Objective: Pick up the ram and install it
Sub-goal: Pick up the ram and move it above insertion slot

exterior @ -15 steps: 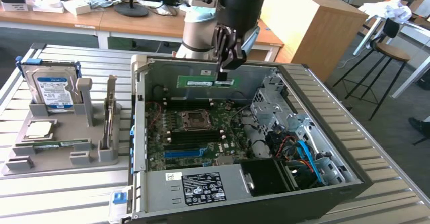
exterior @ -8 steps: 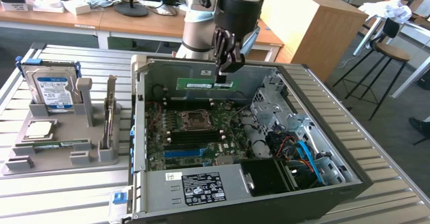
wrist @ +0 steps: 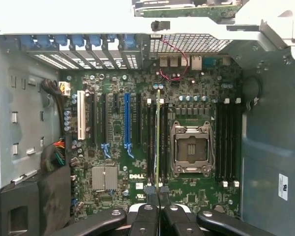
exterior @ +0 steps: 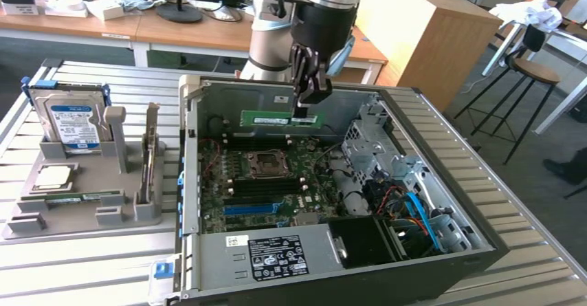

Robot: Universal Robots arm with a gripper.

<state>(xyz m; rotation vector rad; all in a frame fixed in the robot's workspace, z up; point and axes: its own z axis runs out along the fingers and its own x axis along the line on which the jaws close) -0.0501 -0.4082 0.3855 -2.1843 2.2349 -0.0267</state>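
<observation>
While my arm hangs straight down into the open computer case (exterior: pixel 191 182), the gripper (exterior: pixel 309 104) points at the motherboard (exterior: pixel 266 189). Fingers are pinched narrow on the ram (exterior: pixel 275 119), gripping one end. The stick is level, up in the air, over the middle of the case. On the wrist view I see the ram (wrist: pixel 158 132) edge-on over the black slots just beside the CPU socket (wrist: pixel 191 147). Grey tray (exterior: pixel 82 220) on the exterior view's left holds a hard drive (exterior: pixel 73 124), a card on edge (exterior: pixel 150 155) and a chip (exterior: pixel 53 177).
</observation>
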